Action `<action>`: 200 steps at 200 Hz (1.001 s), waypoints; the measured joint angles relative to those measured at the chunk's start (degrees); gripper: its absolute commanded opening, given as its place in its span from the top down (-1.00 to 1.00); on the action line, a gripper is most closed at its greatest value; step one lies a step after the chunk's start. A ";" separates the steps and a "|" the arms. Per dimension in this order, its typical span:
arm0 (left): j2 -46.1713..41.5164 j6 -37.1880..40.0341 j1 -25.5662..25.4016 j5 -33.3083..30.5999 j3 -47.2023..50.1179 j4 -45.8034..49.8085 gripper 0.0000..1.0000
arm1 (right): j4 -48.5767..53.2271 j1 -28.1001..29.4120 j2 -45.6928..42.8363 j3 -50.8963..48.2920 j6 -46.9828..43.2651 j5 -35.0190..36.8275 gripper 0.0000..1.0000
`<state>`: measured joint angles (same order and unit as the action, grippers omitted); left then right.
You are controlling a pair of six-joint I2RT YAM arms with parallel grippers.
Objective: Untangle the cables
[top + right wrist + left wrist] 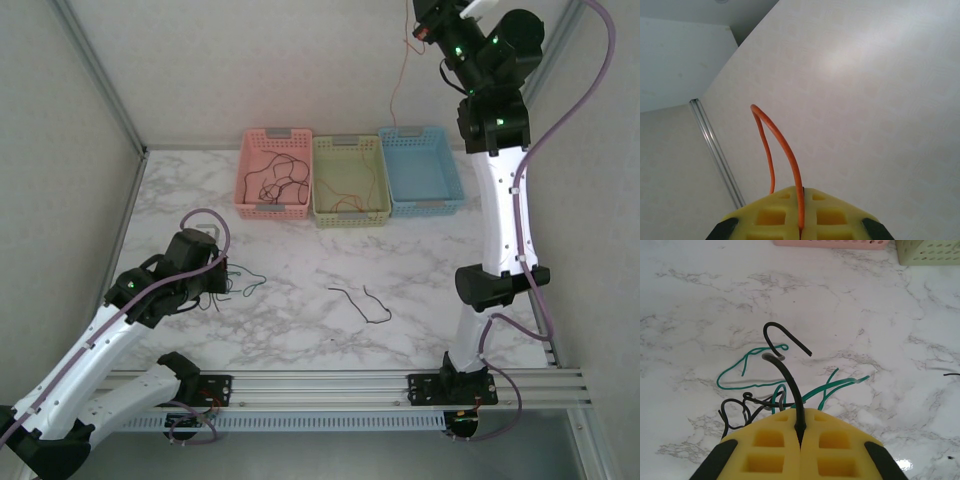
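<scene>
My left gripper (801,427) is low over the table's left side (218,270), shut on a black cable (785,371) that curls up from the yellow pads. Green cables (840,385) and more black wire (735,410) lie tangled on the marble just beyond it, also visible from above as a green cable (250,287). My right gripper (802,192) is raised high at the back right (425,30), shut on an orange cable (782,142) whose free length hangs down (403,70) over the blue basket. A single black cable (362,303) lies loose mid-table.
Three baskets stand in a row at the back: pink (273,135) holding black cables (275,180), yellow-green (350,144) with a reddish cable (345,207), and blue (420,134). Walls close in the left, back and right. A metal rail (350,385) runs along the near edge.
</scene>
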<state>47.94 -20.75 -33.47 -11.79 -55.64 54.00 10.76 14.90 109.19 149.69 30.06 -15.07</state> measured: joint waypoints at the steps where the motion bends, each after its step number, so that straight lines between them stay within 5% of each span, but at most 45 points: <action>1: 0.00 0.00 0.00 0.00 0.00 0.00 1.00 | 0.00 0.00 0.00 0.00 0.00 0.00 1.00; 66: 0.00 0.00 0.00 0.02 0.00 0.00 1.00 | 7.02 0.04 -5.29 -3.50 -0.46 -0.46 1.00; 137: -0.35 0.02 0.00 0.83 0.20 -0.22 1.00 | 14.08 0.37 -45.68 -63.67 -3.02 6.12 1.00; 200: -0.59 0.04 0.00 1.51 0.44 -0.42 1.00 | 31.71 0.37 -54.93 -89.15 -7.89 22.14 1.00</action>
<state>47.35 -20.71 -33.47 -10.28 -55.20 53.58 42.48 15.27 54.26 60.53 22.17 7.07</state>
